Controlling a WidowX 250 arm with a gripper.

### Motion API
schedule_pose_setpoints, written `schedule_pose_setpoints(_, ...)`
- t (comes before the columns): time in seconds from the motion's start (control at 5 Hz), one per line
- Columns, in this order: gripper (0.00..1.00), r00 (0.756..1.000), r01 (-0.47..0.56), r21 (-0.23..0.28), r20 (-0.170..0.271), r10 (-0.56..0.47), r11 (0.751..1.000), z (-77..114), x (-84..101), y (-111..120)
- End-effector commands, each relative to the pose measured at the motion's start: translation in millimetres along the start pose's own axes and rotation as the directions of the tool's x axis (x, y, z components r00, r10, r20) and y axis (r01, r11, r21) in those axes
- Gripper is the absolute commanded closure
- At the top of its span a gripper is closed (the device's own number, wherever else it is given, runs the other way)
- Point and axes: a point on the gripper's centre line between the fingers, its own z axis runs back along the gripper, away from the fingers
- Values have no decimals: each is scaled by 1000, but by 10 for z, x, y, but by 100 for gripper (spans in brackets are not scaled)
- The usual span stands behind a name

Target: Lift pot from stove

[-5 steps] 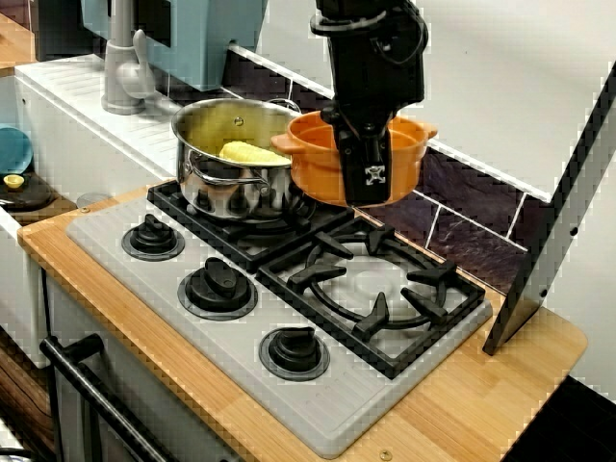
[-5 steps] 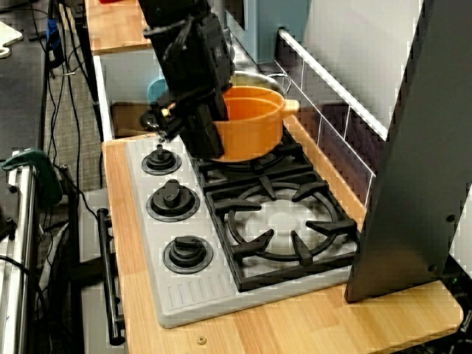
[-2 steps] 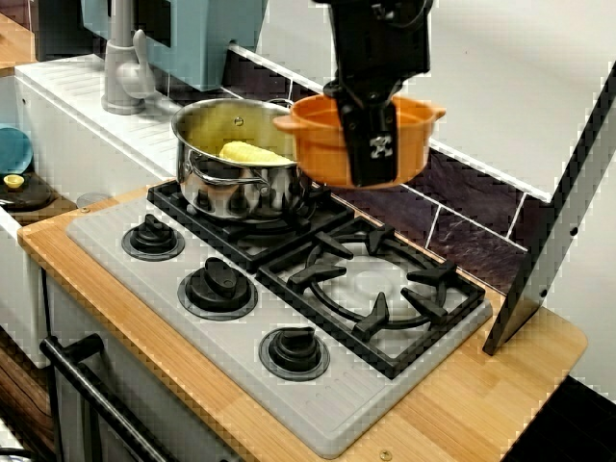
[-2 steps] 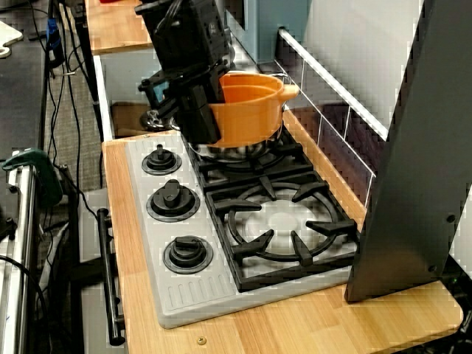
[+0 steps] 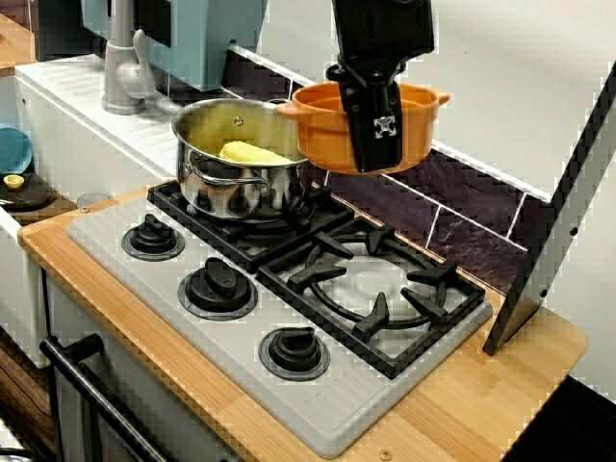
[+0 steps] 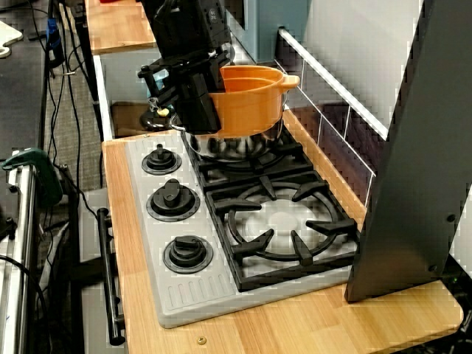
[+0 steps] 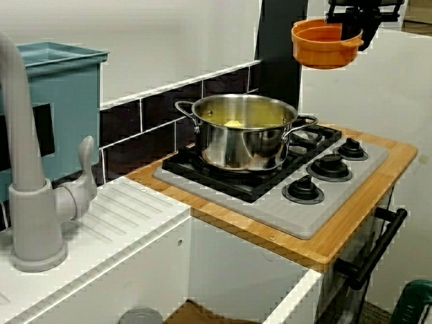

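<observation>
Pot: orange, airborne, well clear of the stove grates, level.
Gripper: closed on the near rim wall, clamping it so the pot hangs upright.
Steel pot: on rear burner, beside.
Status: lift judged essentially complete.

The wooden table carries a grey stove set flush in its top, with two black burner grates and three round black knobs along the front edge. A shiny steel pot stands on the rear grate, holding something yellow, possibly corn. A dark slanted panel rests its lower end on the table's right corner.
</observation>
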Motion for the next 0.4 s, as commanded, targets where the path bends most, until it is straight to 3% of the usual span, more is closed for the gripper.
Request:
schedule_pose_setpoints(0.0, 100, 996, 22, 22, 87, -24, 1000, 294, 92, 39)
schedule_pose_setpoints(0.2, 100, 995, 22, 20, 92, -24, 1000, 321, 87, 37)
